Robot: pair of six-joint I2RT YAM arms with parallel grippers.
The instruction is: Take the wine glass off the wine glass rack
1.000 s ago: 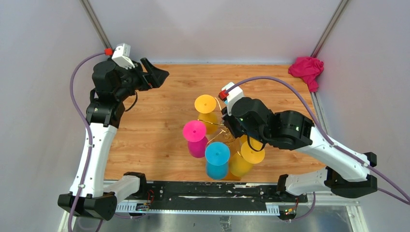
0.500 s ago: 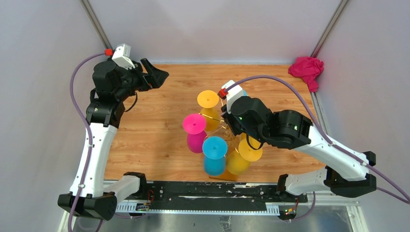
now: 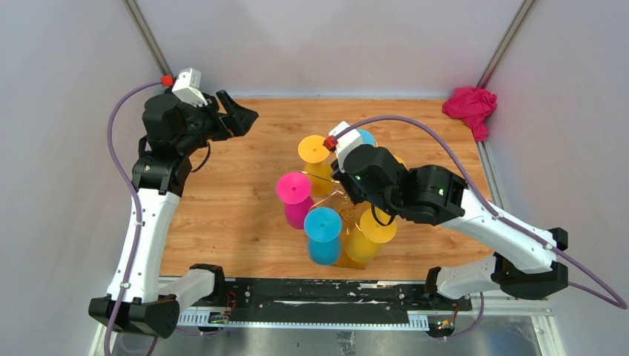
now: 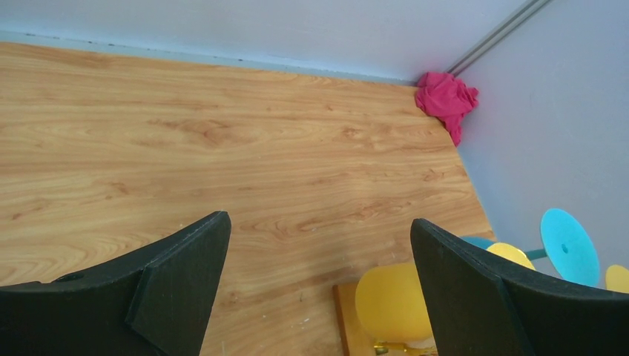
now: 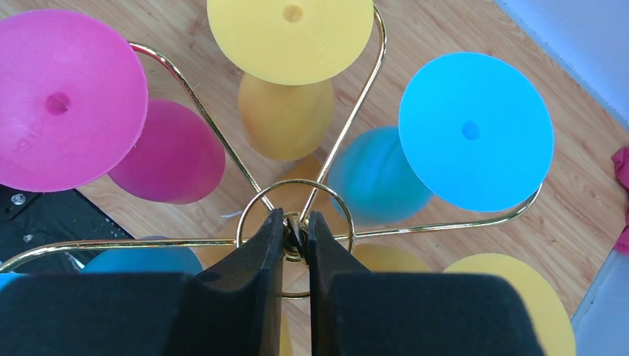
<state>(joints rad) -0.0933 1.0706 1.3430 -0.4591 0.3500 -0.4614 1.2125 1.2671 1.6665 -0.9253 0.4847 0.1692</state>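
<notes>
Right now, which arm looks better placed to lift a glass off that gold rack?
Probably the left: the left pincer is open and free, and the pink glass hangs on its side. The right pincer is shut on the central post of the rack, seemingly steadying it.

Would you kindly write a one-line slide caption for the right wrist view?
Right end effector pinches the wine glass rack at its central post, ringed by inverted colourful wine glasses.

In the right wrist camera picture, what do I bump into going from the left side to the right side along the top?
First the pink wine glass → yellow wine glass → blue wine glass → pink cloth at the edge.
</notes>
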